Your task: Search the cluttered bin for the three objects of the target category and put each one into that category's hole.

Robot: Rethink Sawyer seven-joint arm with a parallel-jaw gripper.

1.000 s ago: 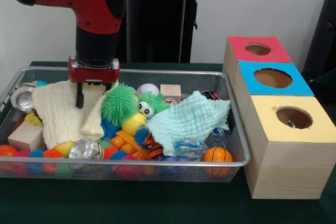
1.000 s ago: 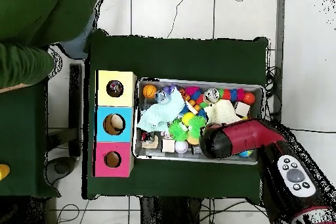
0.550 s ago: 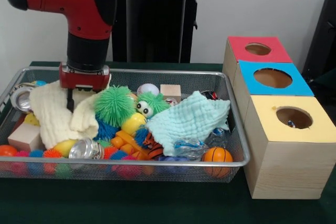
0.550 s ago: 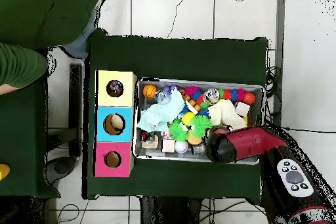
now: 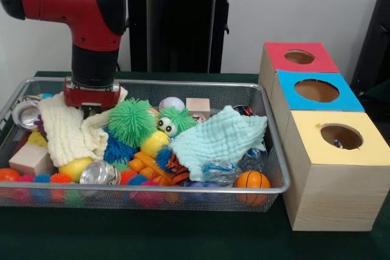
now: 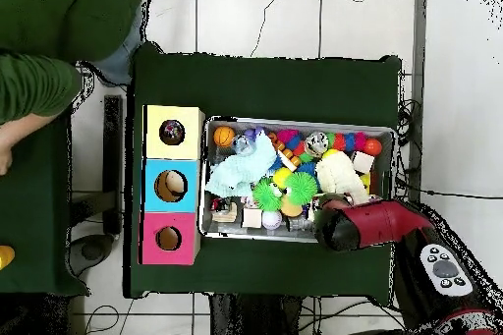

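A wire mesh bin (image 5: 183, 82) holds a jumble of toys. My gripper (image 5: 91, 109) is at the bin's back left, sunk into a cream cloth (image 5: 67, 132) that bunches up around its red base; it looks shut on the cloth. Seen from above, the red arm (image 6: 359, 225) covers the gripper, and the cream cloth (image 6: 337, 172) lies beside it. Three wooden boxes with holes stand right of the bin: red (image 5: 298, 58), blue (image 5: 317, 91), yellow (image 5: 340, 137).
In the bin lie a green fuzzy ball (image 5: 133, 121), a mint cloth (image 5: 219, 138), a small basketball (image 5: 252, 181), a wooden cube (image 5: 198, 106), a wooden block (image 5: 29, 158) and metal tins (image 5: 97, 173). A person's green sleeve (image 6: 39, 76) shows at the overhead view's left.
My gripper has moved left and toward the bin's back edge, dragging the cream cloth with it; the cloth has gathered into a narrower heap and uncovered more of the green fuzzy ball.
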